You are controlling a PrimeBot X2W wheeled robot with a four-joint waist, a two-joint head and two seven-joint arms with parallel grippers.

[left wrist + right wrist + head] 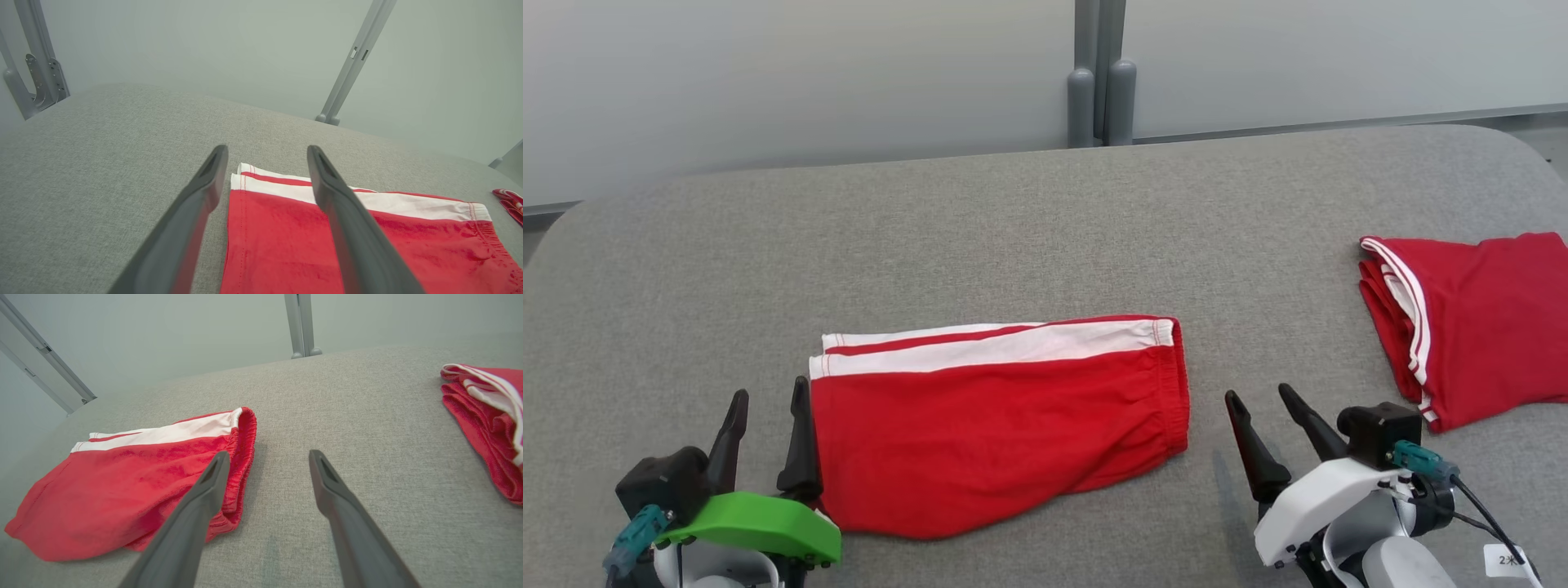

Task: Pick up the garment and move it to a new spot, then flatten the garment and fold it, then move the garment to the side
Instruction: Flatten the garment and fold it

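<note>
With left gripper (770, 392) and right gripper (1259, 394) spread and empty, pinch both layers of the red shorts (996, 425) at hem and waistband, lift level, keeping fold intact.

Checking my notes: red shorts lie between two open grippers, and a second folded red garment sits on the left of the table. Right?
Wrong side: the head view shows the second folded red garment at the right of the table. The red shorts do lie between the open left gripper and right gripper.
</note>
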